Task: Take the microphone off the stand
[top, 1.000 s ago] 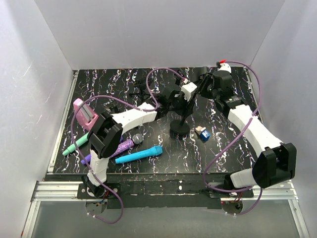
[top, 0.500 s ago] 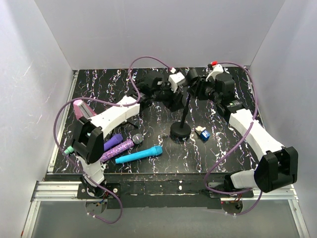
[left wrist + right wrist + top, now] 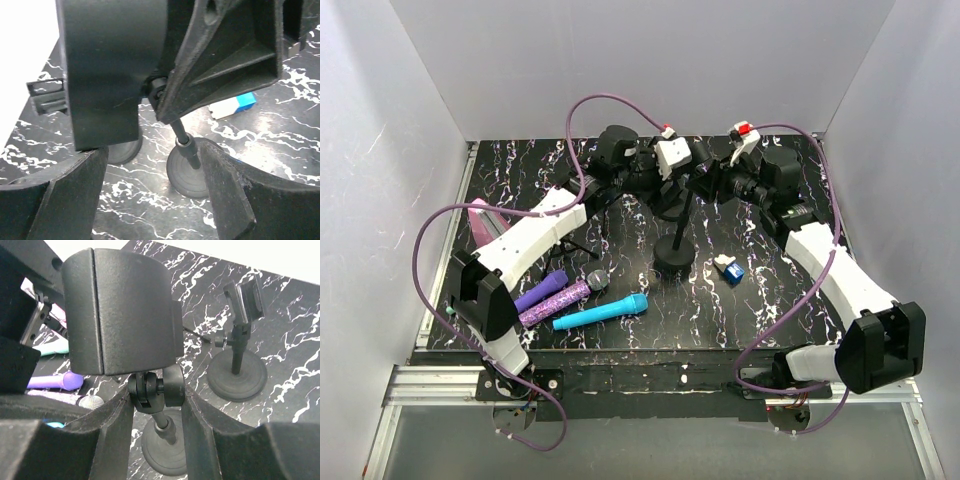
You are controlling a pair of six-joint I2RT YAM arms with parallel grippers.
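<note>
Jaws on the right gripper (image 3: pixel 155 402) pinch the neck of the stand (image 3: pixel 164 455) under its empty black clip (image 3: pixel 120 310). The left gripper (image 3: pixel 155 160) gapes wide beside it. Next, I reckon, the right one must let go of the stand.

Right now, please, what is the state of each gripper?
Left gripper: open, holding nothing.
Right gripper: closed on the stand joint.
</note>
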